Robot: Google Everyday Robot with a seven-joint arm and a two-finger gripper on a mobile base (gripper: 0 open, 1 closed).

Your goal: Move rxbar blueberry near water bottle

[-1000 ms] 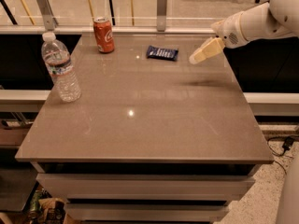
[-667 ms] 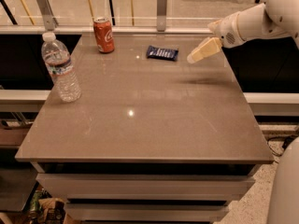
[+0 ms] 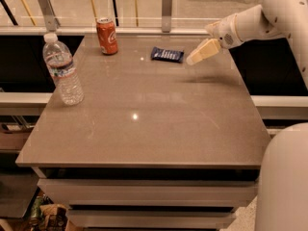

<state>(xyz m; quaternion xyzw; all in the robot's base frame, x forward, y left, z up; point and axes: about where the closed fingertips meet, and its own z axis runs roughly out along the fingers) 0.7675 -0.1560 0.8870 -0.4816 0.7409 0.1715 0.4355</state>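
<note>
The rxbar blueberry (image 3: 167,54), a small flat dark blue bar, lies on the grey table (image 3: 159,124) near its far edge. The water bottle (image 3: 63,69), clear with a white cap, stands upright at the table's left side. My gripper (image 3: 192,60) hangs above the table just right of the bar, its pale fingers pointing down-left toward it, with nothing in it. A small gap separates its tip from the bar.
A red soda can (image 3: 107,35) stands at the far edge, left of the bar. A metal rail (image 3: 144,31) runs behind the table. My white arm (image 3: 269,20) reaches in from the upper right, and part of my body (image 3: 284,177) fills the lower right corner.
My gripper has moved a little to the left and down, closer to the bar. The bar, can and bottle have not moved.
</note>
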